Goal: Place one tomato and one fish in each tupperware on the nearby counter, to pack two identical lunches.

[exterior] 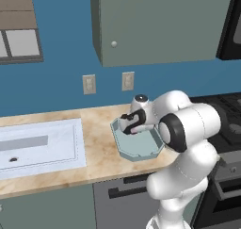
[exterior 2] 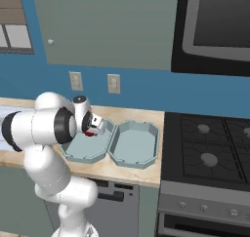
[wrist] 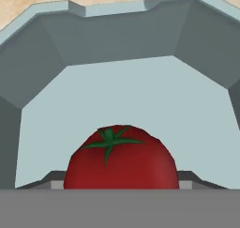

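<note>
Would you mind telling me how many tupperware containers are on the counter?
2. The left tupperware sits beneath the hand; the right tupperware sits beside it, nearer the stove.

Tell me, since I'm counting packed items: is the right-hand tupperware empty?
Empty: the right-hand tupperware shows a bare floor, no tomato or fish inside.

Tomato (wrist: 121,159): smooth, slightly glossy red skin with a matt green stem. Tupperware (exterior 2: 80,146), left of the pair, and right tupperware (exterior 2: 134,144): matt, plastic-looking teal-grey walls. Counter (exterior: 99,148): beige, stone-patterned, smooth. Sink (exterior: 42,145): flat matt white. Stove (exterior 2: 210,148): matt black top, grey metal-looking front.
</note>
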Motion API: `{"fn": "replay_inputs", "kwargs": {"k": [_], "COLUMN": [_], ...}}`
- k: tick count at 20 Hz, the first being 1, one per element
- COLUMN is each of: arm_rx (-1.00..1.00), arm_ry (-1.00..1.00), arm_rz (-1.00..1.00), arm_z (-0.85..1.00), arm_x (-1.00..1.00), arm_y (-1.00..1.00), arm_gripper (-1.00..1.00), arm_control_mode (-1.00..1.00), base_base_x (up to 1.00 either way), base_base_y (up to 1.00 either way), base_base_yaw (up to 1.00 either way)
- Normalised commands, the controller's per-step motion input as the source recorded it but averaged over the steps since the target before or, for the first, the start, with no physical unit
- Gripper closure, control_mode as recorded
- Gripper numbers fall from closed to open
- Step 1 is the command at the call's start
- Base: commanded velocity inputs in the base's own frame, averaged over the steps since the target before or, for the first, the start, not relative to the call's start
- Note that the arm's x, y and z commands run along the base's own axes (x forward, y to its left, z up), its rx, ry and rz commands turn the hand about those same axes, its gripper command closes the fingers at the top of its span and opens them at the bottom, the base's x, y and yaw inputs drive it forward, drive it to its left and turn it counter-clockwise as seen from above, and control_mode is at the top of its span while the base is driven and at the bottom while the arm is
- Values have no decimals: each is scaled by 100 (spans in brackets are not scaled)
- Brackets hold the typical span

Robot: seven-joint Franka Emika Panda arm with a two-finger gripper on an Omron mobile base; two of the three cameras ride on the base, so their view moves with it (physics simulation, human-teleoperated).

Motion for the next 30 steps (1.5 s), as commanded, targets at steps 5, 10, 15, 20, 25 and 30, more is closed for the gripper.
{"fn": "replay_inputs", "kwargs": {"k": [5, 10, 15, 20, 25, 30], "arm_rx": [0, 0, 0, 0, 0, 0], "arm_ry": [0, 0, 1, -16, -27, -23], "arm_rz": [0, 0, 0, 0, 0, 0], "arm_z": [-32, -27, -19, 43, 97, 100], "arm_x": [15, 21, -11, -92, -58, -58], "arm_y": [0, 0, 0, -3, -8, -29], "arm_gripper": [100, 100, -100, -100, -100, -100], "arm_control_mode": [-100, -100, -100, -100, -100, -100], "base_base_x": [0, 0, 0, 0, 0, 0], "base_base_y": [0, 0, 0, 0, 0, 0], "base_base_yaw": [0, 0, 0, 0, 0, 0]}}
